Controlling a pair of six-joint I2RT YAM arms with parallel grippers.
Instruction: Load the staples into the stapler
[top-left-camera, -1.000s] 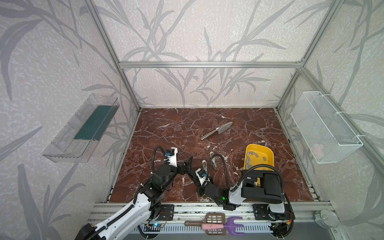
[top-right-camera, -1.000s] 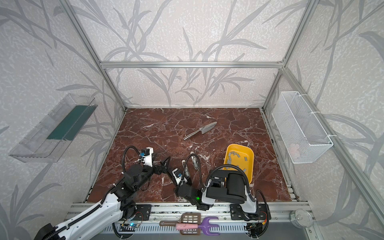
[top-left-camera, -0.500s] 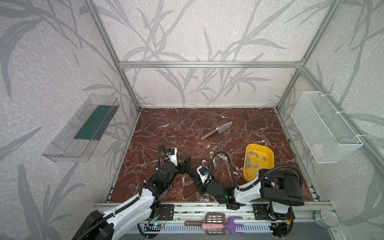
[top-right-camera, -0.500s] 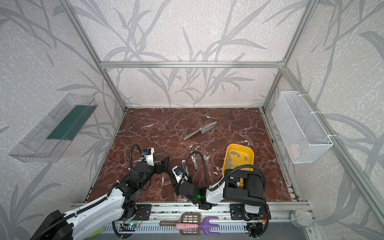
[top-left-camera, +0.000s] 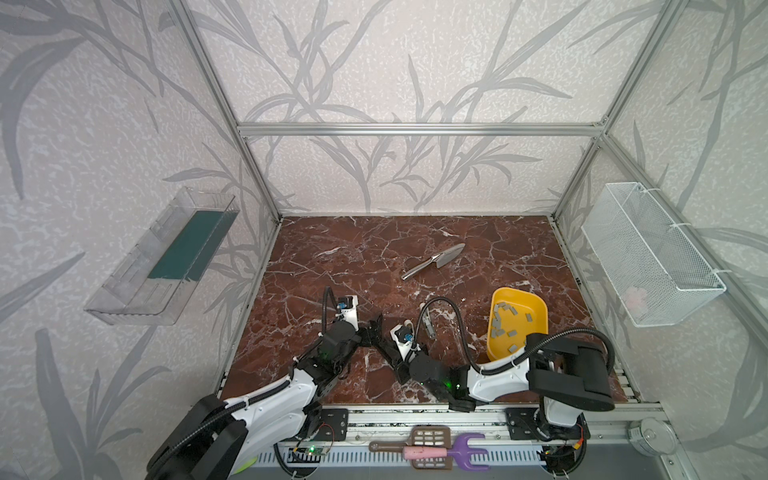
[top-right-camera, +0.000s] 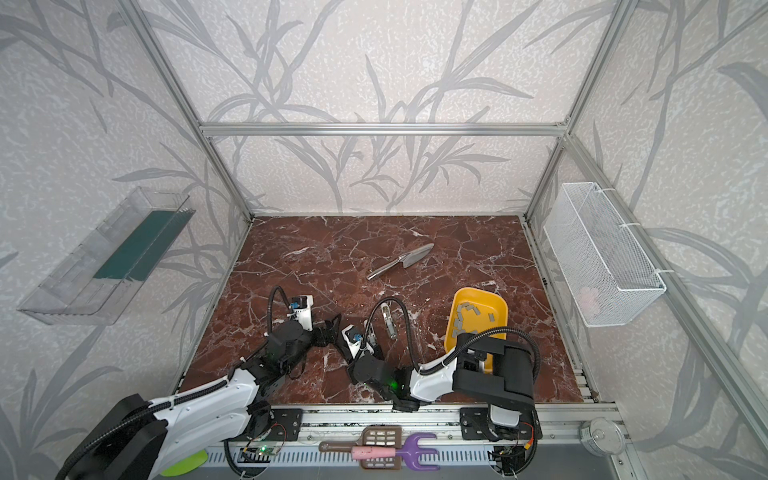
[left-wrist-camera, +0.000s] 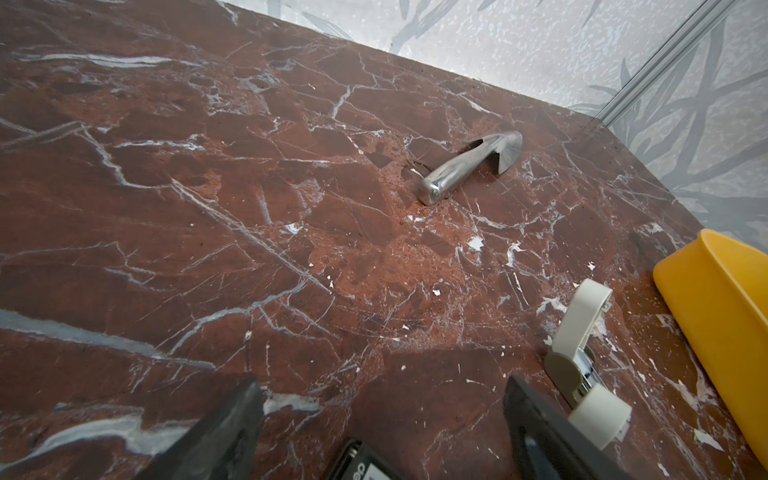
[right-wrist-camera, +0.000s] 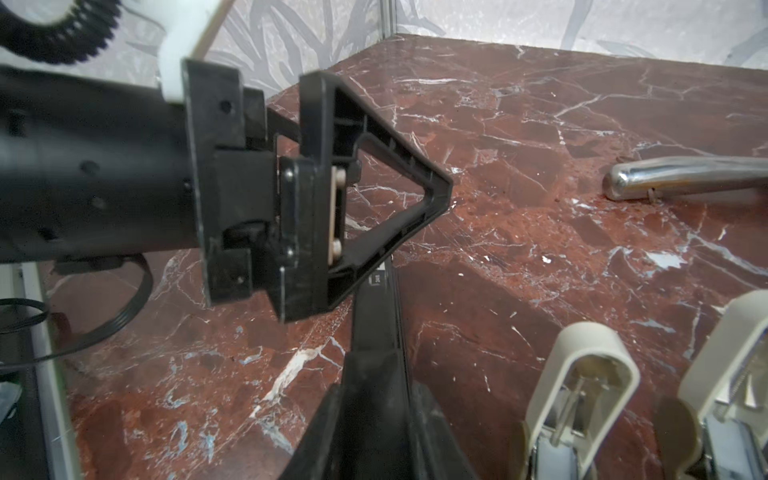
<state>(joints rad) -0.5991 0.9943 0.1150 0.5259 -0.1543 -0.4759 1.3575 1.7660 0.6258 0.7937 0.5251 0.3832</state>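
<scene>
Several grey staples (top-left-camera: 503, 318) (top-right-camera: 467, 313) lie in a yellow tray (top-left-camera: 540, 316) (top-right-camera: 505, 307) (left-wrist-camera: 715, 299) at the front right. My right gripper (top-left-camera: 388, 353) (top-right-camera: 348, 353) (right-wrist-camera: 376, 374) is shut on a black stapler (right-wrist-camera: 374, 316) that points at my left gripper (top-left-camera: 374, 328) (top-right-camera: 332, 328) (left-wrist-camera: 382, 399). The left gripper is open, and the black stapler's tip (left-wrist-camera: 361, 463) sits low between its fingers (right-wrist-camera: 395, 195) without being clamped. Two cream-ended tools lie side by side on the marble between the grippers and the tray.
A shiny metal trowel (top-left-camera: 434, 261) (top-right-camera: 401, 262) (left-wrist-camera: 469, 170) (right-wrist-camera: 685, 174) lies mid-table behind the grippers. A white wire basket (top-left-camera: 648, 257) hangs on the right wall and a clear shelf (top-left-camera: 162, 257) on the left wall. Toy garden tools (top-left-camera: 428, 451) rest on the front rail.
My right arm's elbow has swung out to the right and lower, uncovering the yellow tray. The left arm has lowered its gripper. Both grippers stay close together near the table's front middle.
</scene>
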